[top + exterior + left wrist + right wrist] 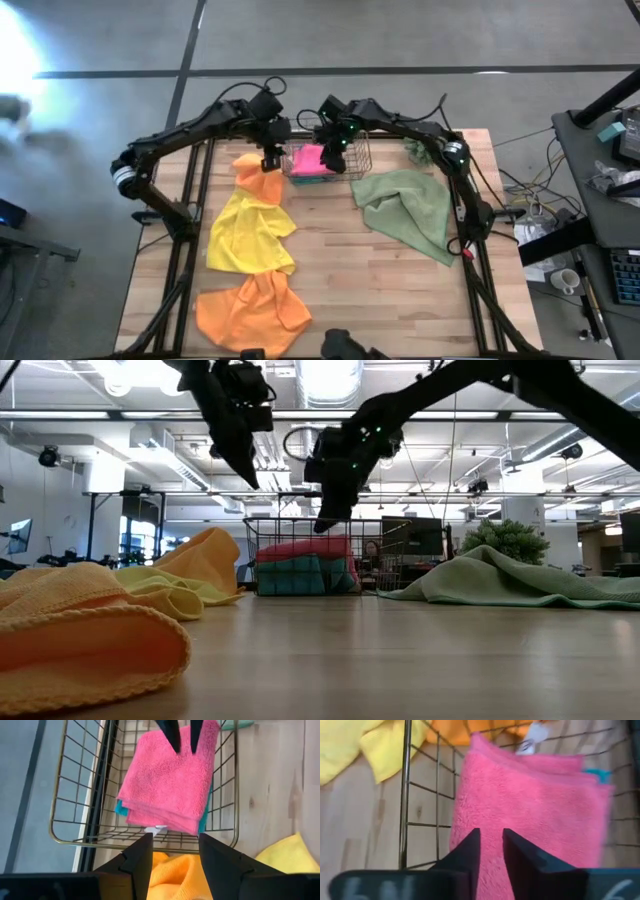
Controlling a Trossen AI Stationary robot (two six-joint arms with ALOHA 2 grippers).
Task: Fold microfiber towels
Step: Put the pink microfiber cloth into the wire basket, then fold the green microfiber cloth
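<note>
Just above the folded pink towel (308, 159), right pincer (335, 158) hovers inside basket rim (357, 172).

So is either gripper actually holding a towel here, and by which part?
Nothing is held. The left gripper hangs open outside the basket; the right gripper hovers over the folded pink towel, fingers empty.

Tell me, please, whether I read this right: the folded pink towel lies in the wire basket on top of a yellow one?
Not quite: the pink towel lies in the basket on a teal towel, not a yellow one. The low view shows it.
</note>
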